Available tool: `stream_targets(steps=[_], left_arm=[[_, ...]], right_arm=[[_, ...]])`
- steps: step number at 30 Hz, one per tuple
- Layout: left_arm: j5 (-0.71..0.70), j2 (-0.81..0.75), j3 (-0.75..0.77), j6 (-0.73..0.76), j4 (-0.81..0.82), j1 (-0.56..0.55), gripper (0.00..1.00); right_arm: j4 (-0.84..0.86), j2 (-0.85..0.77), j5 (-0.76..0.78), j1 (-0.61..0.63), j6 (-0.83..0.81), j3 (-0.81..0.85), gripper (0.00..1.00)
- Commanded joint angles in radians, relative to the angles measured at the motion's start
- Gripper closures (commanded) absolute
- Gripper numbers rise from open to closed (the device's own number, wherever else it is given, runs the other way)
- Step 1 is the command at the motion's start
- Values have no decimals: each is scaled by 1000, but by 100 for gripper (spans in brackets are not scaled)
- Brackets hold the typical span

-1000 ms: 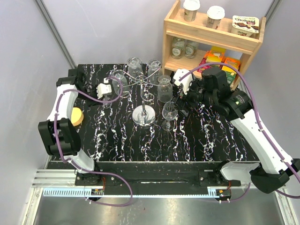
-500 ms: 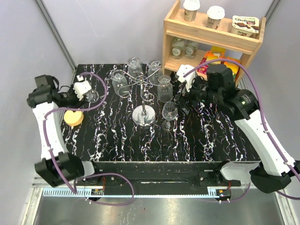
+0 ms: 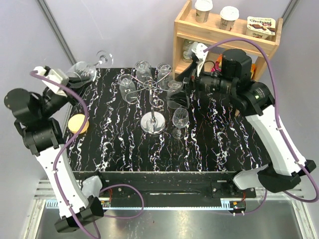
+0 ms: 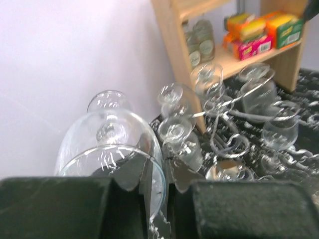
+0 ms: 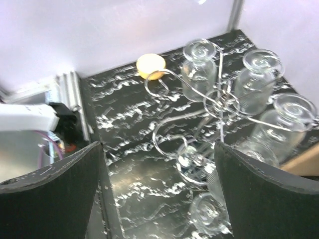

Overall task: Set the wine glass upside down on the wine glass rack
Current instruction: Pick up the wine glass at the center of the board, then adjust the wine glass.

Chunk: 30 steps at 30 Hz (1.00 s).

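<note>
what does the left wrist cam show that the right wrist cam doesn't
Only the left wrist view: the clear wine glass held by its bowl in the left gripper, plus glass jars and coloured boxes on the wooden shelf unit.
Only the right wrist view: the round yellow disc, the metal rail and the open right gripper.
Both: the shiny silver wire rack carrying upside-down glasses.
</note>
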Motion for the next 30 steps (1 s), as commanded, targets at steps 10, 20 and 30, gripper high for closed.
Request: stream_targets(steps=[10, 20, 30], left_arm=[[-59, 15, -91, -1333, 1424, -124, 100], [-242, 67, -97, -1485, 1460, -138, 100], [-318, 168, -33, -1430, 1318, -279, 100]], right_arm=[[441, 197, -273, -5, 540, 157, 5], [596, 324, -335, -3, 681, 265, 10], [991, 436, -350, 14, 985, 275, 16]])
